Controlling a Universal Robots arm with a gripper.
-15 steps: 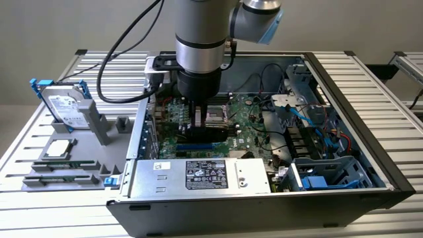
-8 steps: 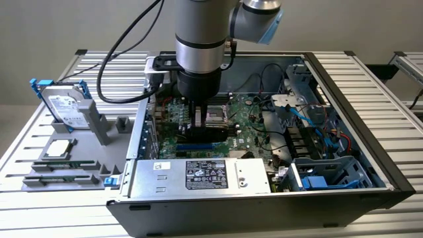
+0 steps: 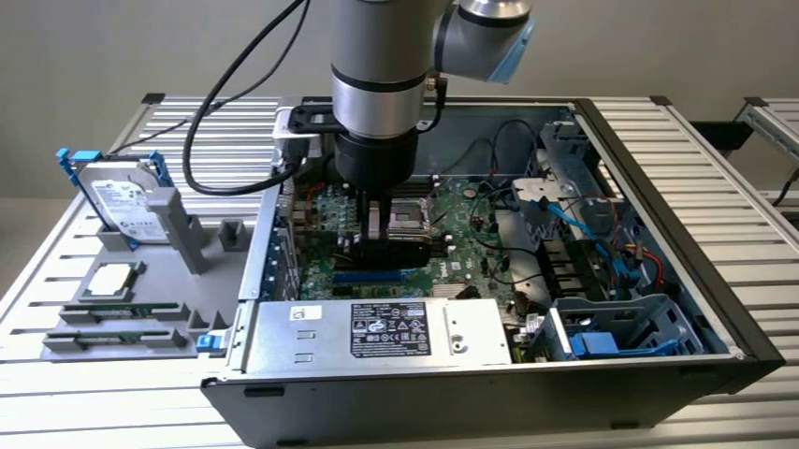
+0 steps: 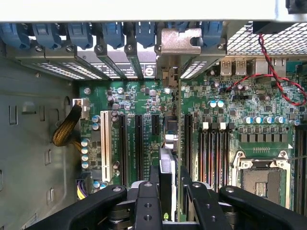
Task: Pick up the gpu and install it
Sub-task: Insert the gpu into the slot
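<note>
The gripper (image 3: 377,234) holds the black gpu (image 3: 406,249) low inside the open computer case (image 3: 500,404), right over the big green board (image 3: 472,241).

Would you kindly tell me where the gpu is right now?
In the wrist view the gpu stands edge-on in the pincer, inside the computer case, over the long black slots of the motherboard.

Exterior view, high beyond the table (image 3: 699,168) edge, angled down into the open case (image 3: 500,412); wrist view close, facing straight down; shared: motherboard (image 4: 144,96), gpu (image 4: 168,143).
</note>
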